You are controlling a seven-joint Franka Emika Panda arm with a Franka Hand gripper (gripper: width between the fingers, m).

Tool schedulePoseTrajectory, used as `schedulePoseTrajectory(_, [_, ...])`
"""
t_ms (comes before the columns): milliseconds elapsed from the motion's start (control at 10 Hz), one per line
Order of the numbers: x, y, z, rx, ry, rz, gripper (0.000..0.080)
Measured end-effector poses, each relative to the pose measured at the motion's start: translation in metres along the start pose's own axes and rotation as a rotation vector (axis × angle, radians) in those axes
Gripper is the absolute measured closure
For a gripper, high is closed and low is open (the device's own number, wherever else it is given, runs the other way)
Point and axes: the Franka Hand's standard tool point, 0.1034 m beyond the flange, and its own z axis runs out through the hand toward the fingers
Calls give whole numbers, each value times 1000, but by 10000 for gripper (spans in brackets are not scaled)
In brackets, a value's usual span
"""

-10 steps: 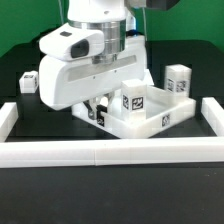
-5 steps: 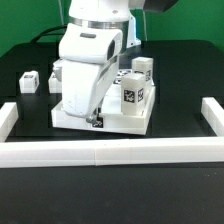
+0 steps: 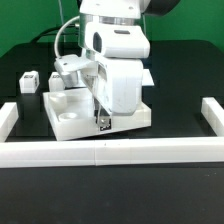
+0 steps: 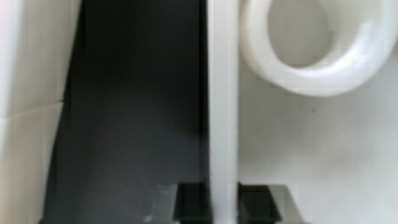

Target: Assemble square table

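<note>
The square table's top [image 3: 66, 122] is a white tray with low walls, lying inside the border wall near the front. My gripper [image 3: 98, 110] reaches down over its front wall, beside a small black-white tag [image 3: 103, 123]. In the wrist view the gripper [image 4: 226, 200] is shut on that thin white wall [image 4: 222, 100], with a dark finger [image 4: 189, 200] on each side. A round socket [image 4: 329, 50] of the top shows beside the wall. Two small white tagged leg blocks stand on the black table at the exterior view's left, apart from the top.
A long white border wall [image 3: 110, 153] runs along the front and turns back at the left end [image 3: 8, 118] and the right end [image 3: 212, 112]. The arm's white body [image 3: 118, 70] hides most of the top's inside and whatever stands behind it.
The arm has swung toward the exterior view's right and turned, still gripping the top's wall. The top has rotated with it, and the large tag that faced the camera is now hidden.
</note>
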Motion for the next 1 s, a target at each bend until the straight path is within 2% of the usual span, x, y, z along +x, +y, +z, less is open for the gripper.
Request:
schedulePoseTrajectory(100, [2,0,0,2,-10,-57,739])
schedulePoseTrajectory(200, [19,9,-5,-9,-6,-120,739])
schedulePoseTrajectory(300, [28,18,-10,-56,-5,-198,739])
schedulePoseTrajectory(400, [21,12,-6,-41,-10,-249,739])
schedulePoseTrajectory(500, [19,10,-5,-37,-19,-287,739])
schedulePoseTrajectory(600, [20,8,-3,-30,-27,-362,739])
schedulePoseTrajectory(700, [28,5,1,-15,-23,-422,739])
schedulePoseTrajectory(800, [42,12,-1,-35,-20,-538,739])
schedulePoseTrajectory(900, [48,21,-6,-94,-20,-641,739])
schedulePoseTrajectory(1000, [47,17,-8,-148,-15,-669,739])
